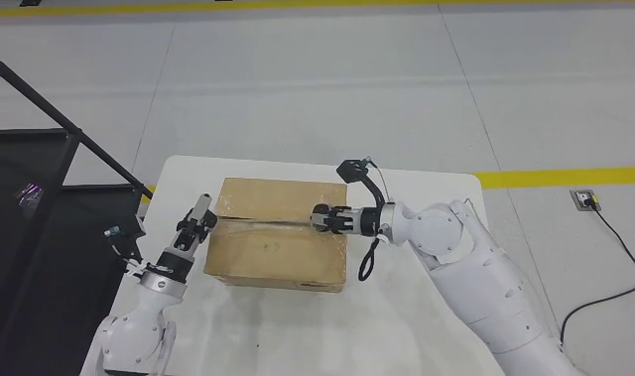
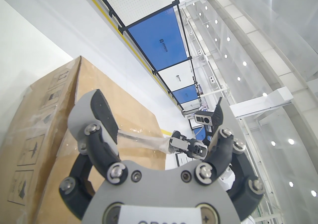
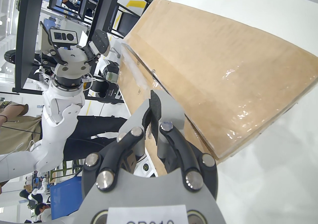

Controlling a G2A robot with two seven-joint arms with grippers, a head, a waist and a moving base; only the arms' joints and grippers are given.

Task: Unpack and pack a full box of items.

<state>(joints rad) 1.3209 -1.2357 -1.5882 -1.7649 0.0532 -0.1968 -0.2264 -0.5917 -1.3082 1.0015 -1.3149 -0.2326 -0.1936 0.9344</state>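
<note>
A closed brown cardboard box sits on the white table. A strip of clear tape runs along its top seam. My right gripper is at the seam's right end, shut on the tape strip, which is lifted and twisted off the lid. In the right wrist view the shut gripper rests against the box at the seam. My left gripper stands open beside the box's left side, fingers pointing up along the box, nothing between them.
A black metal frame stands off the table's left edge. The table has bare surface in front of the box and to its right, under the right arm. A cable loop hangs from the right wrist.
</note>
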